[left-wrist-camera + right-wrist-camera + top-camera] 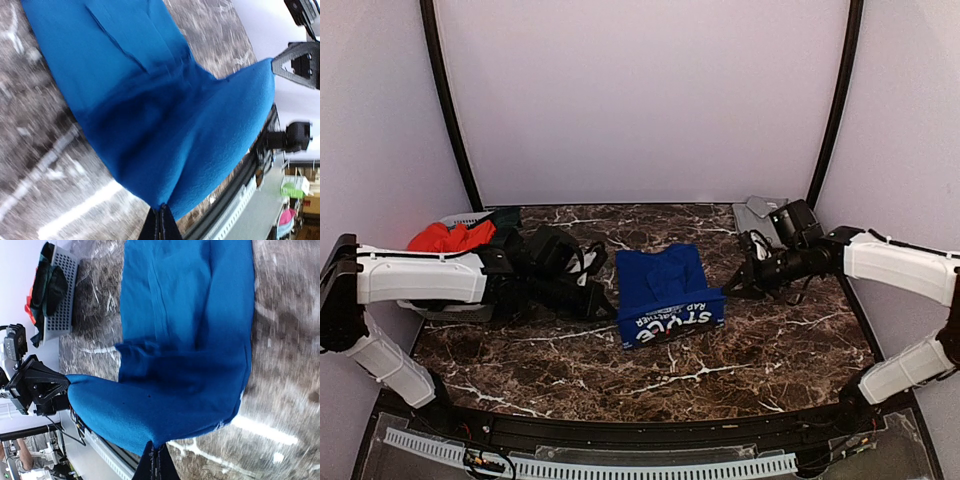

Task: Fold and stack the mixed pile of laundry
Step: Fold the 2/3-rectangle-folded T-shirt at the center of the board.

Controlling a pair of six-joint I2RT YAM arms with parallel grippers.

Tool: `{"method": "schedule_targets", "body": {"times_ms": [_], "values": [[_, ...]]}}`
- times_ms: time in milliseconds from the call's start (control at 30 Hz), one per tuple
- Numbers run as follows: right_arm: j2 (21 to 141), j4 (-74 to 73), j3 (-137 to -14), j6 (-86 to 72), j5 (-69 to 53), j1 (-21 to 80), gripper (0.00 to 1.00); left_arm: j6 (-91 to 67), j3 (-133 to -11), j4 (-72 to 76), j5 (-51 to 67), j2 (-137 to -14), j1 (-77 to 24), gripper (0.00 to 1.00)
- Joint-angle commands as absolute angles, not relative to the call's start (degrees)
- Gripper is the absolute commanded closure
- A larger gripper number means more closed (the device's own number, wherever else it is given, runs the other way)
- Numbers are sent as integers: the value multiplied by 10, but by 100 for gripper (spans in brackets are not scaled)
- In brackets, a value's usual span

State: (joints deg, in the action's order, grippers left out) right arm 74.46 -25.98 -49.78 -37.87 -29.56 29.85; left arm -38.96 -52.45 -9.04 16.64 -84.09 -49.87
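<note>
The royal-blue T-shirt (665, 285) lies in the middle of the marble table, its near edge with white print raised and turned over. My left gripper (613, 303) is shut on its near left corner. My right gripper (727, 292) is shut on its near right corner. In the left wrist view the shut jaws (161, 212) pinch the blue cloth (165, 100). In the right wrist view the shut jaws (159, 450) pinch the blue cloth (185, 315) too. The red-orange garment (450, 237) and dark cloth (505, 218) lie in a basket at the left.
A small grey perforated basket (62, 290) stands at the table's back left, behind my left arm. A flat grey thing (755, 213) lies at the back right corner, by my right arm. A black rail (620, 435) runs along the table's near edge.
</note>
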Motion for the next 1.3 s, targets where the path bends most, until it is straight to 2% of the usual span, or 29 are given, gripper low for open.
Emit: {"method": "schedule_targets", "body": {"times_ms": [0, 200, 400, 667, 867, 1100, 1267], "values": [[820, -253, -595, -307, -292, 257, 100, -329, -595, -135, 173, -874, -443, 100], [948, -235, -712, -270, -309, 220, 100, -295, -688, -128, 191, -968, -374, 100], [1106, -195, -793, -254, -320, 210, 100, -303, -741, -59, 218, -1090, -328, 100], [1211, -133, -809, -262, -335, 209, 100, -309, -784, -17, 224, -1207, -316, 100], [1168, -93, -704, -283, -341, 222, 100, -305, -732, -14, 245, -1181, -329, 100], [1031, -69, -542, -316, -344, 270, 100, -330, -624, -20, 211, -1077, -389, 100], [951, -117, -514, -305, -311, 266, 100, -352, -588, -19, 210, -1003, -391, 100]]}}
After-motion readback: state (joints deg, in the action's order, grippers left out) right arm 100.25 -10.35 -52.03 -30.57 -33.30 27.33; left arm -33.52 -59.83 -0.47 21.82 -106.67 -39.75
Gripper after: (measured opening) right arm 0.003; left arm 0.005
